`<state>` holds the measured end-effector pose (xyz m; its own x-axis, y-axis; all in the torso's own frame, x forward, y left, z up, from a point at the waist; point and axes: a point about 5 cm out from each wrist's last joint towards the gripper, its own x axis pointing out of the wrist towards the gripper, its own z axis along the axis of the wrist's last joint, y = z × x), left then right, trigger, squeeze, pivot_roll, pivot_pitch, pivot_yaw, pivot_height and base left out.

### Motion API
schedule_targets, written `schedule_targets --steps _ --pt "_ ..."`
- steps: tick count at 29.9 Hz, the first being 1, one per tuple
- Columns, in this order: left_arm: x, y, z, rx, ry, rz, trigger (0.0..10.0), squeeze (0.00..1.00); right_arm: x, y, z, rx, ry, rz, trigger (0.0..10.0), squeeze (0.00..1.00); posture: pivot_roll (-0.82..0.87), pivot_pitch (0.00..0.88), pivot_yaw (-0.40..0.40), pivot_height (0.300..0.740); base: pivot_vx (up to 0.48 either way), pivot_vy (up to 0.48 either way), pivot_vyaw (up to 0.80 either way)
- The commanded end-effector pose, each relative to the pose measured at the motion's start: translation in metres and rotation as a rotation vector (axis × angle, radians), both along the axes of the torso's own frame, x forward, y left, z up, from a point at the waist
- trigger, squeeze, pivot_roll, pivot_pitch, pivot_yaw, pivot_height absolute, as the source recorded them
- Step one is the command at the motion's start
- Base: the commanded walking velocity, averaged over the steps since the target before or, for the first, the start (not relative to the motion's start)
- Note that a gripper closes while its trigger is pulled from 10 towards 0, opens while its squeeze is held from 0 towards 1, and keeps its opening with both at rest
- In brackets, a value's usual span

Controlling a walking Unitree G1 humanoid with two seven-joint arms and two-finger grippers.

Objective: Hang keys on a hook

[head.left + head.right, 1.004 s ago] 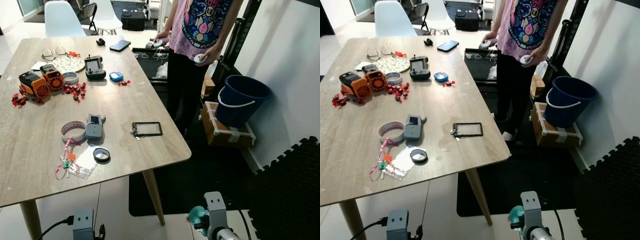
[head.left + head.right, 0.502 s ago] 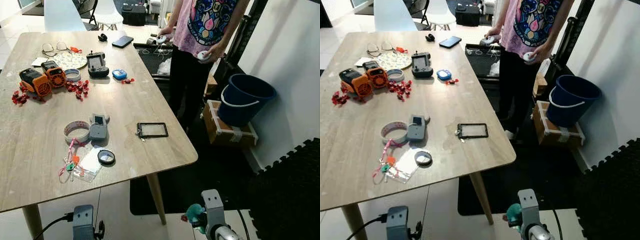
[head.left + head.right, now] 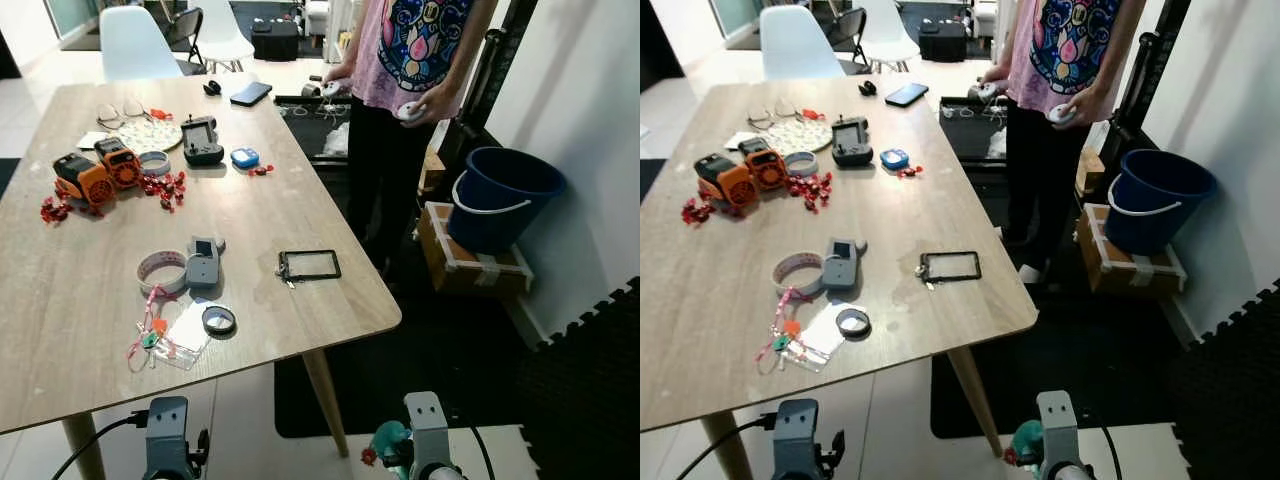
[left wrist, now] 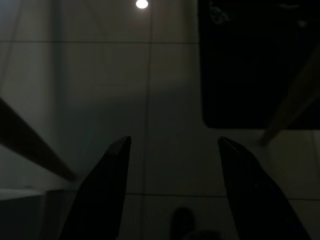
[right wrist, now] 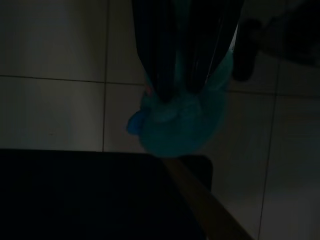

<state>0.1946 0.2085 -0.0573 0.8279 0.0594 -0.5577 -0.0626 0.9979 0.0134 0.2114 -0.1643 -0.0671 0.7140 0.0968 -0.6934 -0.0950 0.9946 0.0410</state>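
**Keys on the surface, both arms low**

The keys (image 3: 150,335), on a pink strap with small orange and green tags, lie near the front edge of the wooden surface (image 3: 90,270), touching a clear plastic sleeve (image 3: 180,335). Just beside them sits a small round lens (image 3: 218,320), and a little farther in are a roll of tape (image 3: 163,271) and a grey handheld device (image 3: 203,263), the two touching. A black-framed screen (image 3: 310,265) lies nearer the right edge.

The left tool (image 4: 172,150) hangs below the surface over the tiled floor, its two black fingers spread wide apart with nothing between them. The right tool (image 5: 187,75) also hangs low over the floor, its fingers pressed close together on a soft teal toy (image 5: 180,122).

A person (image 3: 415,60) in a patterned pink shirt stands at the far right corner of the surface, holding controllers. A blue bucket (image 3: 500,195) rests on a cardboard box (image 3: 465,270) by the wall.
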Motion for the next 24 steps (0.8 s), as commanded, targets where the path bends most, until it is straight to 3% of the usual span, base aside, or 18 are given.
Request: schedule_targets --steps 1,8,13,15,24 --pt "-0.002 0.006 -0.001 0.023 0.024 -0.023 10.0 0.0 -0.007 0.001 -0.004 0.009 0.014 -0.027 10.0 0.0 0.1 0.03 0.035 0.74 0.0 0.0 0.0" --pt "-0.005 0.003 -0.003 0.011 0.038 -0.031 10.0 0.0 -0.007 0.0 -0.004 0.005 0.008 -0.034 10.0 0.0 0.09 0.027 0.029 0.74 0.0 0.0 0.0" --pt "-0.01 -0.005 -0.008 -0.012 0.056 -0.032 10.0 0.0 -0.005 -0.003 -0.002 -0.053 -0.003 0.014 10.0 0.0 0.08 0.026 0.012 0.74 0.0 0.0 0.0" --pt "-0.011 -0.006 -0.009 -0.019 0.056 -0.025 10.0 0.0 -0.005 -0.002 -0.002 -0.091 -0.008 0.062 10.0 0.0 0.08 0.028 0.002 0.74 0.0 0.0 0.8" --pt "-0.014 -0.007 -0.01 -0.021 0.062 -0.015 10.0 0.0 -0.005 0.0 -0.002 -0.098 -0.004 0.092 10.0 0.0 0.08 0.03 -0.006 0.74 0.0 0.0 0.8"
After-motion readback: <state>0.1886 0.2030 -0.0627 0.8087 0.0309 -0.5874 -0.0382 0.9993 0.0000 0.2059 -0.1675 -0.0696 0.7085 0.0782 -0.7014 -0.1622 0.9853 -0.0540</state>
